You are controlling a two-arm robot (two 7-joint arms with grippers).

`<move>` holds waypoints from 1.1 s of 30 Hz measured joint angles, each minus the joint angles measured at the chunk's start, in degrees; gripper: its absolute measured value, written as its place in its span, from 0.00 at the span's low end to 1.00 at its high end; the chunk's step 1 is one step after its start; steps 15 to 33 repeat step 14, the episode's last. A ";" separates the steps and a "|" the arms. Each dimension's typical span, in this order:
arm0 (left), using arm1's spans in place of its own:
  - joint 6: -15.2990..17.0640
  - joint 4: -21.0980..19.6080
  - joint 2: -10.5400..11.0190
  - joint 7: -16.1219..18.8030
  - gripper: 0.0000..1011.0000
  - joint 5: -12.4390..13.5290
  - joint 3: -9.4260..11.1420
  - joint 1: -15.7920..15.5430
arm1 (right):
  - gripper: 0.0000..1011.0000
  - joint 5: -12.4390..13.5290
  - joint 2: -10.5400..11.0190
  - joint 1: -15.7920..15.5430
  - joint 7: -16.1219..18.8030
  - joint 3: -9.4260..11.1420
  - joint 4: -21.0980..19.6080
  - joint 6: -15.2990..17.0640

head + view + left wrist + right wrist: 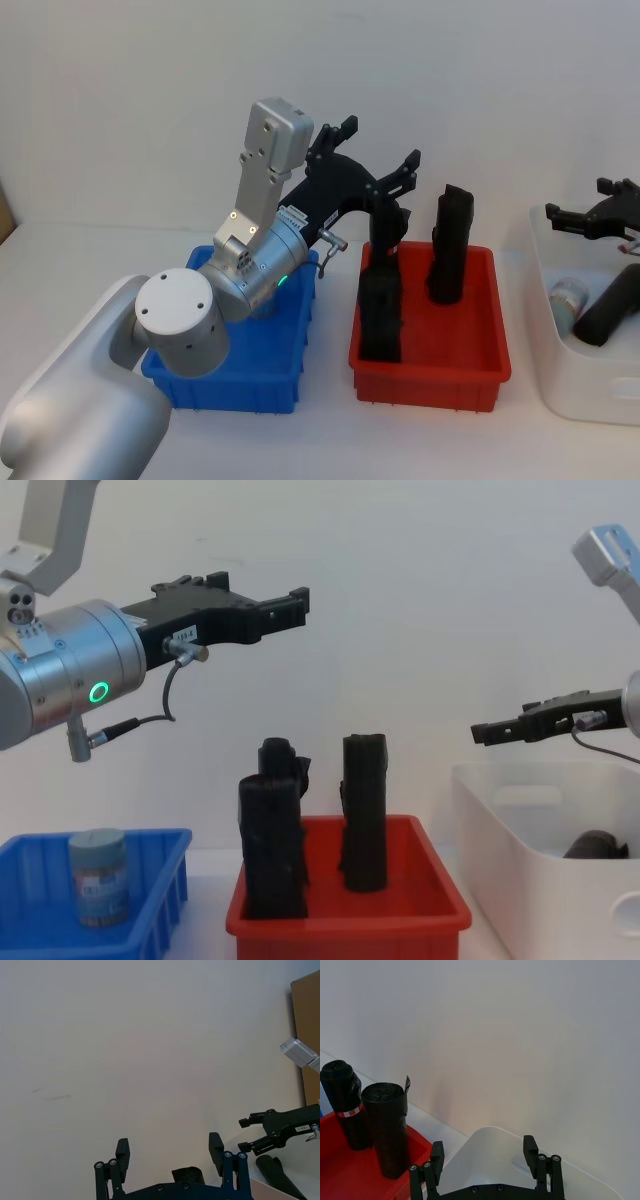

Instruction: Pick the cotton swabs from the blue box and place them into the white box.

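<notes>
Ribbed blue box holds one round grey-lidded swab tub.

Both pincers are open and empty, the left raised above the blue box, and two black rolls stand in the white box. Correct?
Not quite: three upright black rolls stand in the red bin, not the white box, as the chest view shows. Both pincers are open and empty, but the left is raised by the red bin, not above the blue box.

A white bench carries 3 open bins in a row: the blue box at the left, a red bin in the middle, the white box at the right.
</notes>
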 joint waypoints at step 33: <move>0.00 0.00 0.00 0.00 0.99 0.00 -0.01 0.00 | 0.99 -0.14 0.03 0.08 0.04 0.00 0.00 -0.06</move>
